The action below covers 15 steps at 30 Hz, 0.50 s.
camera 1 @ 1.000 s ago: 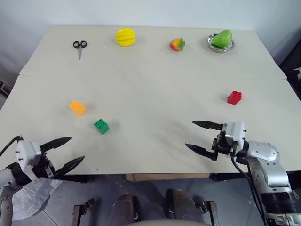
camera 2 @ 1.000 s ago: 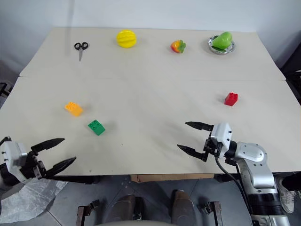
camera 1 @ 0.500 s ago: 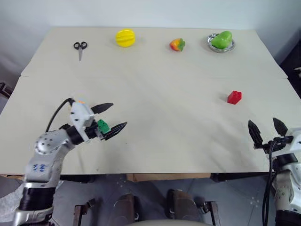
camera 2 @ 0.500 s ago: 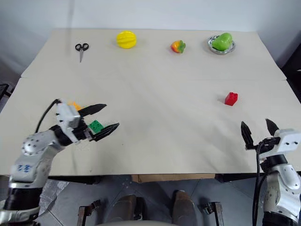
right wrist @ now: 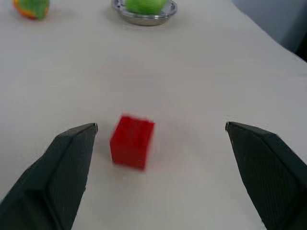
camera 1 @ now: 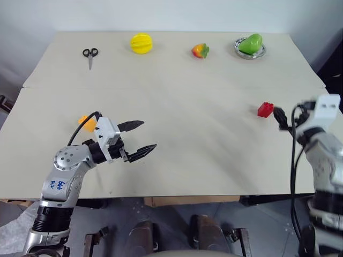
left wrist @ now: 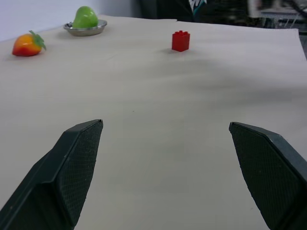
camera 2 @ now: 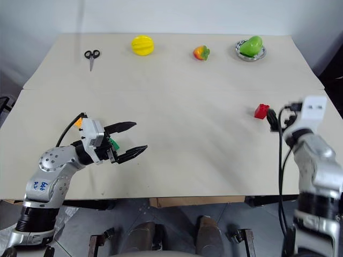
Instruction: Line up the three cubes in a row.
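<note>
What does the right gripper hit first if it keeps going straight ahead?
Probably the red cube: it sits on the table just ahead of the open right gripper, nearer one finger than the other. Whether the fingers ride low enough to touch it is unclear.

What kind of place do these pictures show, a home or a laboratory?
Probably a robot test room or laboratory, not a home. A plain beige table stands against bare walls, and it carries only set-out props: toy fruits such as the yellow one, scissors, and building-block cubes like the red cube.
</note>
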Each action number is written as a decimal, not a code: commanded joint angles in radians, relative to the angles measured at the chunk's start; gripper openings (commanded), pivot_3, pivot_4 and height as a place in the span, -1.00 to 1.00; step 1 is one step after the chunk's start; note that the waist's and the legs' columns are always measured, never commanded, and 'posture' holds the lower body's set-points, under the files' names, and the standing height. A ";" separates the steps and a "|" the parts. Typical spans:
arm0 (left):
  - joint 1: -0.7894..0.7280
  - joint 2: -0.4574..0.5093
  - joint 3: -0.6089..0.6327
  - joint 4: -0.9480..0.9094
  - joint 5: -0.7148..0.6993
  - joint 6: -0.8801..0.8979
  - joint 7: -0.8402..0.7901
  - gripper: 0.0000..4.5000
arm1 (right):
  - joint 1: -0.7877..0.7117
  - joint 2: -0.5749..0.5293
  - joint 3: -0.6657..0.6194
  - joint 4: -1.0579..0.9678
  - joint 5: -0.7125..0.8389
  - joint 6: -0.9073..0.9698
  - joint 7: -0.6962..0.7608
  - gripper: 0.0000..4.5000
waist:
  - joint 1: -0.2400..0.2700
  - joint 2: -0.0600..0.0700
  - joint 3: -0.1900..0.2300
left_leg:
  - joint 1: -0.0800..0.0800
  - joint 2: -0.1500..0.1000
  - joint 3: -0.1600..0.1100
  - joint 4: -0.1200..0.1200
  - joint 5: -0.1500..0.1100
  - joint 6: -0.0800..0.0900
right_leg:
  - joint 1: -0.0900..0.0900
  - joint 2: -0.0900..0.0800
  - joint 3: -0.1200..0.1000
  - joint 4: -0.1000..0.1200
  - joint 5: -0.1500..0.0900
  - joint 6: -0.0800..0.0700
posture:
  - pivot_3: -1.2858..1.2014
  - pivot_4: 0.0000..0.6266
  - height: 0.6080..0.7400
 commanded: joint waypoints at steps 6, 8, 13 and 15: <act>0.035 -0.005 0.050 -0.081 -0.037 0.028 0.035 0.99 | -0.145 0.000 0.049 0.250 -0.058 0.039 -0.020 1.00 | -0.006 0.000 0.000 | -0.002 -0.004 -0.001 -0.002 -0.001 0.001 | 0.000 0.000 -0.001 -0.002 0.000 0.000 | 0.03 -0.52 1.00; 0.037 -0.008 0.050 -0.087 -0.034 0.032 0.039 0.99 | -0.156 0.004 0.067 0.272 -0.069 0.030 -0.005 1.00 | -0.006 0.000 0.000 | -0.002 -0.004 -0.001 -0.002 -0.001 0.001 | 0.000 0.000 -0.002 -0.002 0.000 0.000 | 0.03 -0.52 1.00; 0.044 -0.014 0.046 -0.101 -0.030 0.035 0.053 0.99 | -0.181 0.027 0.093 0.311 -0.088 0.011 0.001 1.00 | -0.004 0.000 0.000 | -0.002 -0.003 -0.001 -0.001 0.000 0.000 | 0.000 0.000 -0.002 -0.002 0.000 0.000 | 0.03 -0.52 1.00; 0.044 -0.014 0.045 -0.101 -0.028 0.033 0.055 0.99 | -0.189 0.037 0.093 0.315 -0.086 0.003 0.010 1.00 | -0.005 0.000 0.000 | -0.002 -0.003 -0.001 -0.001 0.000 0.000 | 0.000 0.000 -0.002 -0.002 0.000 0.000 | 0.03 -0.52 1.00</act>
